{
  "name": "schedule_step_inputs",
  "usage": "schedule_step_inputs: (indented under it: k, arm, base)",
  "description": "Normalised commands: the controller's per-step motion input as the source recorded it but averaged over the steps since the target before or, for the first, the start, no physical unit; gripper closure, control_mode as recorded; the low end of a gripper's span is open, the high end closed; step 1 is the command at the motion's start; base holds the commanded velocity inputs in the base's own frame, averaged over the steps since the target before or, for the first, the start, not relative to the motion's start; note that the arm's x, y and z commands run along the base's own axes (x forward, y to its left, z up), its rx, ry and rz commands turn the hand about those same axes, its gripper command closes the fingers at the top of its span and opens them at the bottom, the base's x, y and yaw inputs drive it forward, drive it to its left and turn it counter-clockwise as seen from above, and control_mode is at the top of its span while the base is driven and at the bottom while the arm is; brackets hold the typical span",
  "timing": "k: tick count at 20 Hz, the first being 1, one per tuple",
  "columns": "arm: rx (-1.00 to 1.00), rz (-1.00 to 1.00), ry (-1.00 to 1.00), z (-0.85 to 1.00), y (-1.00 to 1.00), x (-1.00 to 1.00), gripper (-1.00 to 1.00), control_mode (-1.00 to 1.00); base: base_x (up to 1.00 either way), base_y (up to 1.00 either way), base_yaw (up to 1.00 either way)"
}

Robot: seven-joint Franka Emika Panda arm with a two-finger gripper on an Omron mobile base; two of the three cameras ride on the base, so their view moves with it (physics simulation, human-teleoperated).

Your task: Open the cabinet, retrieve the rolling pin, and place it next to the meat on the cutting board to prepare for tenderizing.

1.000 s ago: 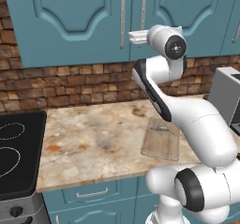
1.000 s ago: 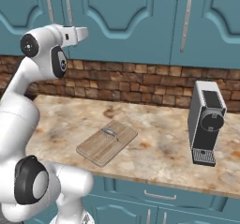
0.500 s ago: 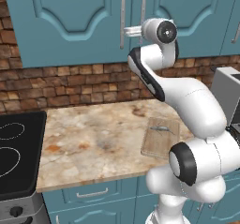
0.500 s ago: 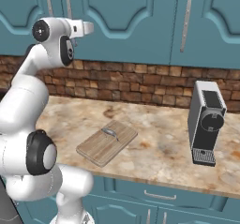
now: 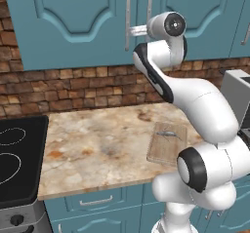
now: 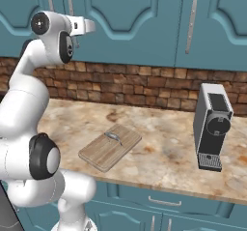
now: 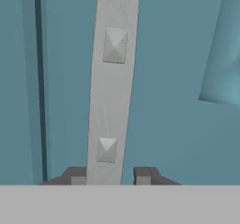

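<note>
At the far left, a black stovetop point(image 5: 17, 164) sits flush against the marbled surface point(image 5: 97, 149). Above it, over a band of brick backsplash point(image 5: 63, 88), hangs the teal cabinet point(image 5: 73, 17), both of its arched doors closed.

Moving right, the end effector point(image 5: 131, 30) is raised level with the cabinet's pair of vertical silver handles point(image 5: 127, 17), reaching straight in at the door front. From the hand view, the end effector point(image 7: 110, 175) has its two dark fingertips point(image 7: 75, 175) set apart, one on each side of a silver bar handle point(image 7: 115, 78), which runs up between them. I cannot tell whether the tips actually touch the bar. The dark seam between the two doors lies just left of that handle.

Lower and further right, the cutting board point(image 5: 167, 143) lies flat on the surface near its front edge, and the meat point(image 5: 167, 134), a small grey sliver, rests on the board's far end. In the right base view, the cutting board point(image 6: 110, 147) and meat point(image 6: 113, 137) are well left of a grey coffee machine point(image 6: 212, 126) standing upright by the backsplash.
</note>
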Motion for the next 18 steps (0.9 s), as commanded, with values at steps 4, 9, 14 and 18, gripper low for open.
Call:
schedule_step_inputs:
  k: [4, 9, 14, 18]
  arm:
    - [0.0, 0.0, 0.0, -0.02, 0.0, 0.25, 1.0, -1.0]
    - [0.02, 0.0, 0.02, 0.0, 0.0, 0.41, 1.0, -1.0]
    - [0.01, 0.02, 0.03, -0.01, 0.0, 0.13, 1.0, -1.0]
    - [0.0, 0.06, 0.0, -0.12, 0.0, 0.03, 1.0, -1.0]
  base:
    - [0.0, 0.0, 0.0]
    - [0.0, 0.0, 0.0]
    - [0.0, 0.0, 0.0]
    - [0.0, 0.0, 0.0]
